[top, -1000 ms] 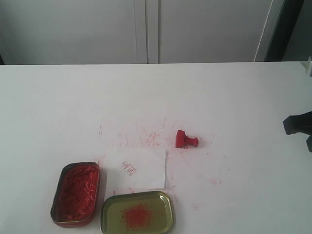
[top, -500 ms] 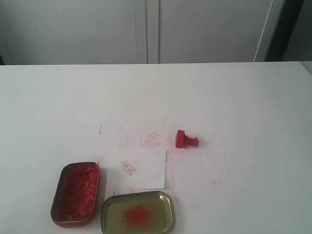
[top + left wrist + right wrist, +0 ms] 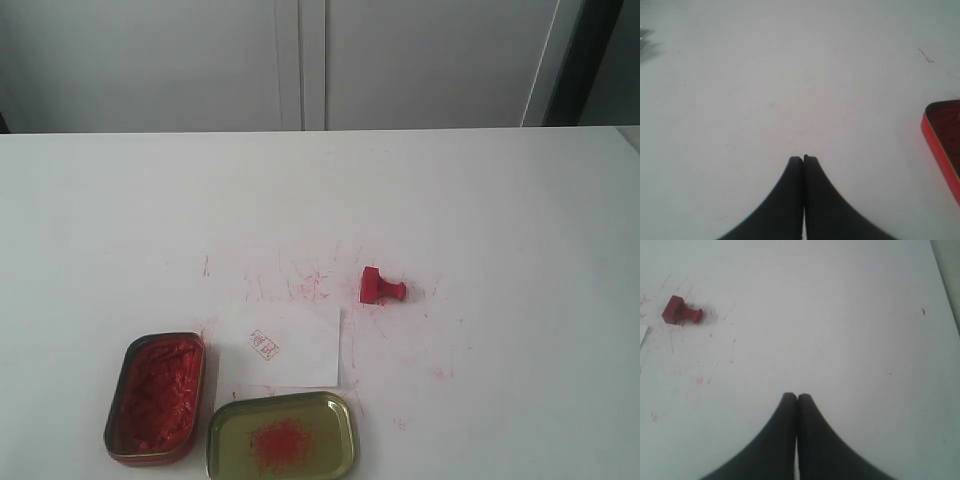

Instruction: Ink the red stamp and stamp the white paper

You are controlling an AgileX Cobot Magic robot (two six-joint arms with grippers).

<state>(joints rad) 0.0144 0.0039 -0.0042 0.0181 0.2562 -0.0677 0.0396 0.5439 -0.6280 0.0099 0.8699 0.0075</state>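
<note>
Left gripper (image 3: 803, 159) was seen from behind, black, its jaws pressed flat together with only a hairline seam between them and nothing held. It was poised over a white tabletop (image 3: 765, 75), mostly bare and evenly lit. A faint pinkish smear (image 3: 802, 131) lay on the surface just ahead of the tips. Off to one side, well apart from the gripper, part of an ink tin (image 3: 936, 142) entered the frame: bright red wall, dark rim, dark red inside. A short thin scratch mark (image 3: 926, 55) sat beyond the tin. A blurred grey shadow (image 3: 645, 42) at the opposite edge could not be identified.
</note>
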